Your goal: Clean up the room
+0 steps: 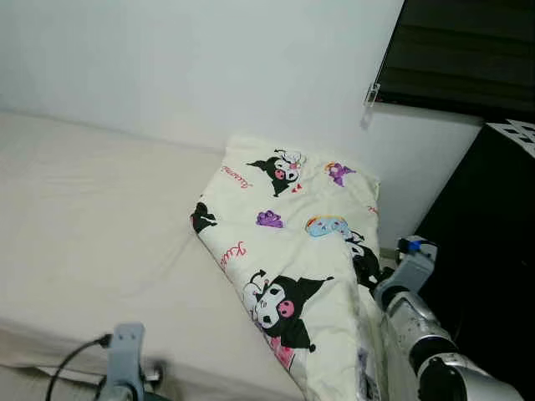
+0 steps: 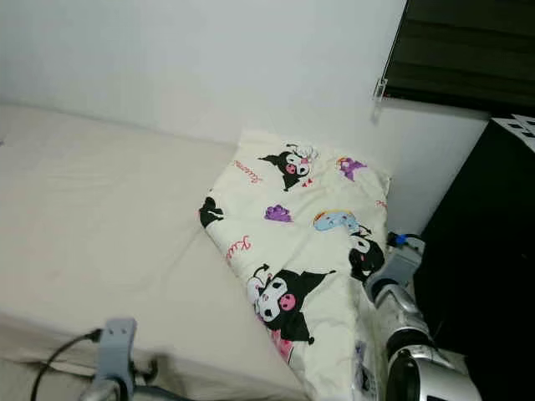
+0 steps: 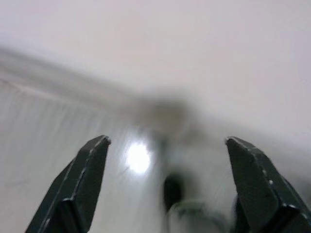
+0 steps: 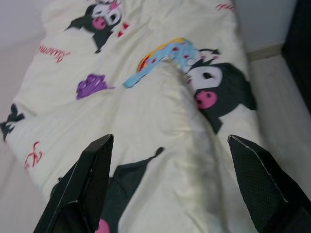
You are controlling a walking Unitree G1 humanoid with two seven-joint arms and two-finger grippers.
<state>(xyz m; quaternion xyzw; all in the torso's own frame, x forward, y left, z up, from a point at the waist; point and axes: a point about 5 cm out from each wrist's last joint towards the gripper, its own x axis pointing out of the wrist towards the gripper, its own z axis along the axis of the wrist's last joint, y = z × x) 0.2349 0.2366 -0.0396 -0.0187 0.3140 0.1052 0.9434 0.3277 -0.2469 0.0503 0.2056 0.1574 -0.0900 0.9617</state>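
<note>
White wall behind a beige bed; dark blind; black cabinet beside.

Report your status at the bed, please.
Right gripper open, above the folded cartoon blanket, not gripping. Left gripper open, low by the mattress edge. Black cabinet close on the right.

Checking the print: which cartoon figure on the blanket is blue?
The blue figure with a rainbow, mid-blanket, between the purple blob and right edge. The others are black-and-white or purple.
</note>
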